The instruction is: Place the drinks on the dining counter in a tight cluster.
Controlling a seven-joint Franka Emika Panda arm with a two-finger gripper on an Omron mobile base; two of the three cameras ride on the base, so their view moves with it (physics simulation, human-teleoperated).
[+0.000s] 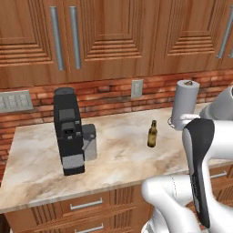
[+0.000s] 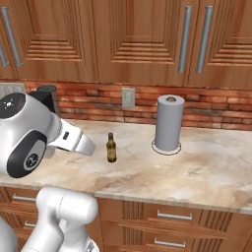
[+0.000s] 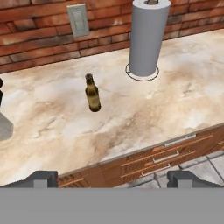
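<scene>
- One brown bottle [image 3: 92, 93] stands untouched on the table [image 3: 175, 105], beside the paper towel roll [image 3: 146, 37].
- Jaws wide open, empty; pickup and clustering remain.

Brown bottle [image 3: 92, 94] on beige-veined marble counter [image 3: 144, 109] (red brick wall [image 1: 109, 98] behind).

Slim brown bottle [image 3: 92, 94]: glossy amber glass, paler matt label. Table [image 3: 144, 109]: polished beige marble, veined, smooth. Cabinet doors [image 2: 133, 39] and drawer fronts [image 3: 166, 157]: reddish wood, grooved, satin finish, with brushed metal handles [image 2: 184, 38]. Wall [image 1: 113, 95]: rough red brick. Paper towel roll [image 2: 169, 123]: matt grey-white paper. Coffee machine [image 1: 68, 132]: matt black plastic, grey panels. Wall outlet [image 2: 128, 97]: smooth pale plastic.
</scene>
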